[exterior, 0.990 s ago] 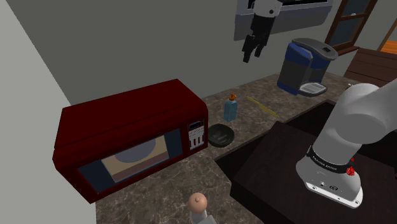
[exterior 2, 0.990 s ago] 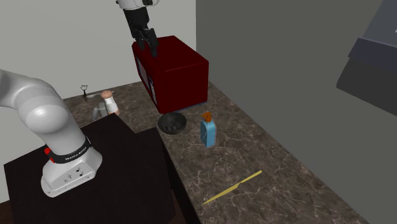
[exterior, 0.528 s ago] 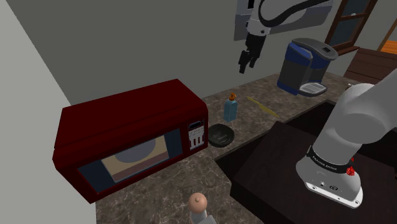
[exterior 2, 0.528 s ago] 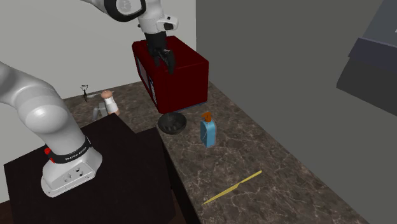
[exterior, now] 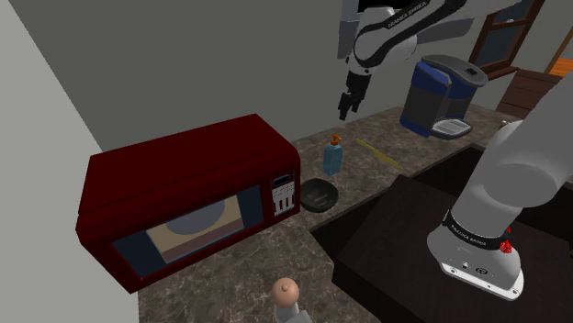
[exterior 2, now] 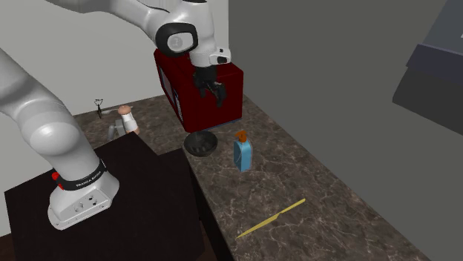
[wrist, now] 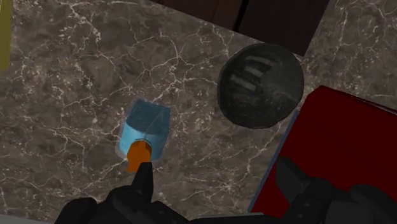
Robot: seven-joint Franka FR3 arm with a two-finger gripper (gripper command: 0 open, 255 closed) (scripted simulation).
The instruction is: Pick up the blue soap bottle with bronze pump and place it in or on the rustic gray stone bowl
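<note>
Jaws stand wide apart, seemingly empty, above the blue soap bottle (wrist: 145, 129) beside the dark bowl (wrist: 259, 86).

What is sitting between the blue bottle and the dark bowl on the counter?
Nothing. In the wrist view, only bare marbled counter separates the blue bottle from the dark bowl; they stand apart.

Soap bottle (exterior: 331, 159) just beside bowl (exterior: 319, 194) on counter (exterior: 266, 252), microwave (exterior: 184, 197) at bowl's other side
</note>
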